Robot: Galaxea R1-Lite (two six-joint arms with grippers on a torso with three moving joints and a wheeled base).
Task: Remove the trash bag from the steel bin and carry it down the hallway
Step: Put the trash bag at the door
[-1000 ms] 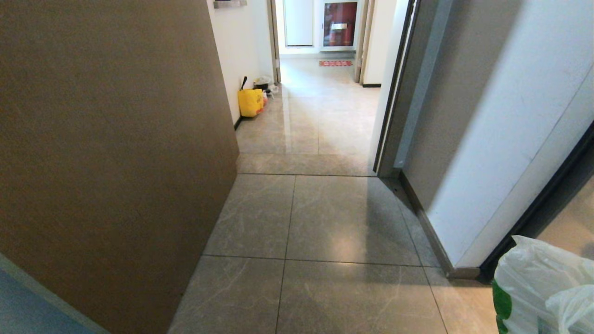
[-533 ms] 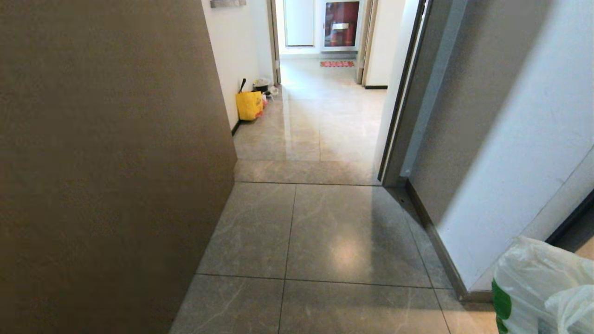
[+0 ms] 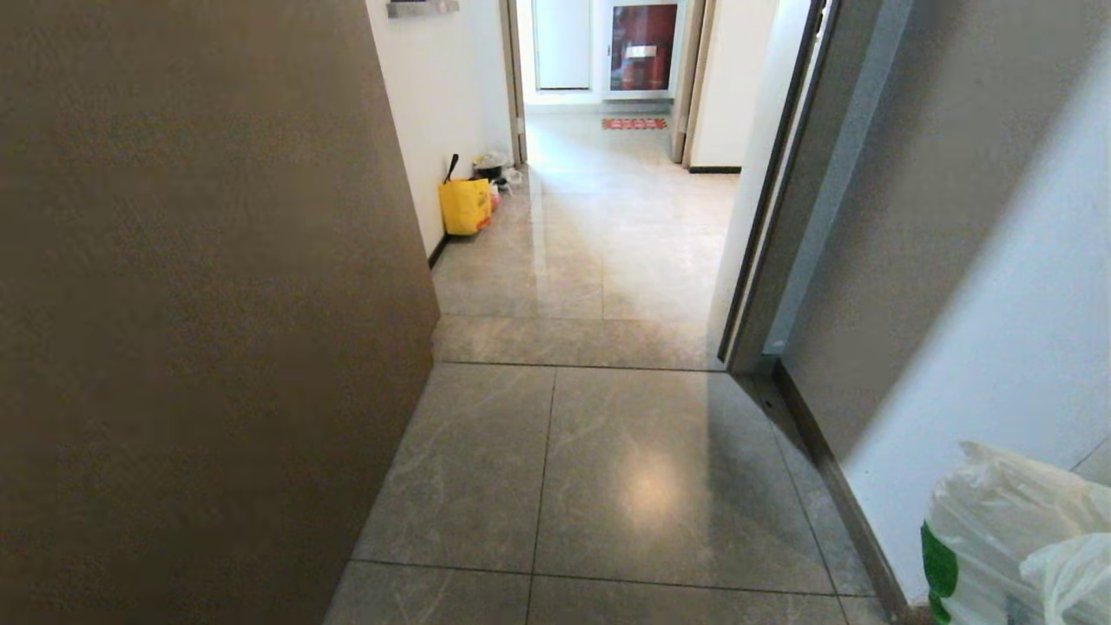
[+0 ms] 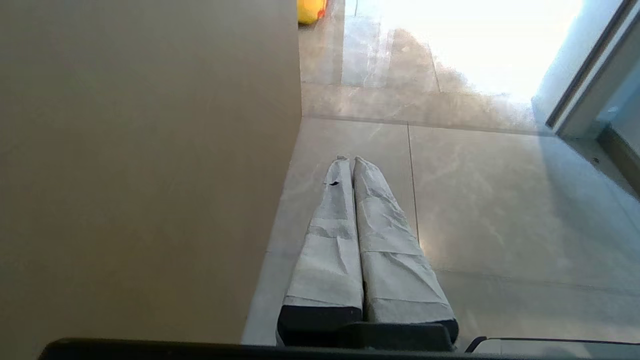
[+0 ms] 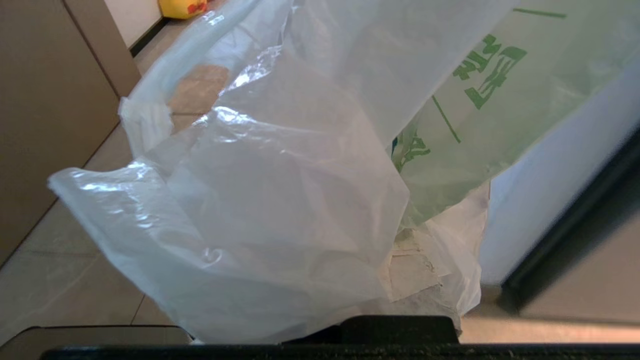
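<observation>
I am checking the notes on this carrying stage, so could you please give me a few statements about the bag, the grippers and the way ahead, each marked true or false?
1. The trash bag hangs at the right gripper, which is shut on it. True.
2. The left gripper carries a second bag. False: its fingers are pressed together with nothing between them.
3. The steel bin stands beside the bag. False: no bin shows in any view.
4. A yellow bag sits against the left-hand wall further down the hallway. True.
5. The trash bag's print is red. False: the print is green.
</observation>
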